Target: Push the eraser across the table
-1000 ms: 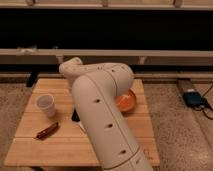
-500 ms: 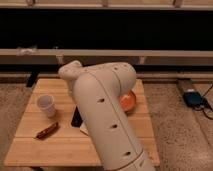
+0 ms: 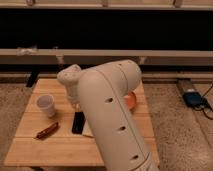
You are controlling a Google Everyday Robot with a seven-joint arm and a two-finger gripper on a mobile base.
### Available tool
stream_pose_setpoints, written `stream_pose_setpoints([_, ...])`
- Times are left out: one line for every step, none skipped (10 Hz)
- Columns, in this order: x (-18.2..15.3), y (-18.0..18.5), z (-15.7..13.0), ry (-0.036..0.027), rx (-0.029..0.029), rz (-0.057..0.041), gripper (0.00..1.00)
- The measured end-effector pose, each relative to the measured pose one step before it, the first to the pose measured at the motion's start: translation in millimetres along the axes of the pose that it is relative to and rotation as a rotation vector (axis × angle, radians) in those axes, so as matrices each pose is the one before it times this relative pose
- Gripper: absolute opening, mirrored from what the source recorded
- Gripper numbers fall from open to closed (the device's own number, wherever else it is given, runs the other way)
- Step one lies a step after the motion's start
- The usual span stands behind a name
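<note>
The eraser (image 3: 78, 122) is a small black block lying on the light wooden table (image 3: 50, 150), left of centre and just in front of my arm's end. My big white arm (image 3: 107, 107) reaches from the lower right over the table's middle, and its wrist joint (image 3: 70, 80) hangs above the far left part. The gripper shows under the wrist joint, its tip just beyond the eraser. Whether it touches the eraser cannot be seen.
A white paper cup (image 3: 46, 105) stands left of the eraser. A reddish-brown elongated object (image 3: 46, 130) lies near the front left. An orange round thing (image 3: 131, 100) shows right of the arm. A pale flat piece (image 3: 87, 130) lies beside the eraser.
The arm has shifted a little, and more of the eraser shows below the wrist than before. The cup and the reddish-brown object have not moved.
</note>
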Motion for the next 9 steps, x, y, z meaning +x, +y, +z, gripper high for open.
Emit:
stream_pose_setpoints([-12.73,-5.73,1.49,-0.00741,0.00615,0.00477,0.0])
stream_pose_setpoints([-7.46,-1.5,0.74,-0.00556,0.00151,0.00465,0.0])
stream_pose_setpoints([-6.86,-1.46,0.74,-0.00336,0.00294,0.00531,0.0])
stream_pose_setpoints([-8.88,-2.13,1.13,-0.00766,0.00177,0.00354,0.0])
stream_pose_setpoints([-7.26,-2.66,0.89,-0.00515,0.00237,0.00176,0.0])
stream_pose_setpoints([-7.05,-2.81,0.97,-0.00401,0.00533,0.00277,0.0])
stream_pose_setpoints([-6.92,-1.47,1.34,-0.00735,0.00215,0.00197,0.0])
stream_pose_setpoints([-8.67,-2.99,1.59,-0.00908,0.00456,0.00063,0.0])
stream_pose_setpoints([-6.71,-3.56,1.27,-0.00672,0.00388,-0.00188,0.0])
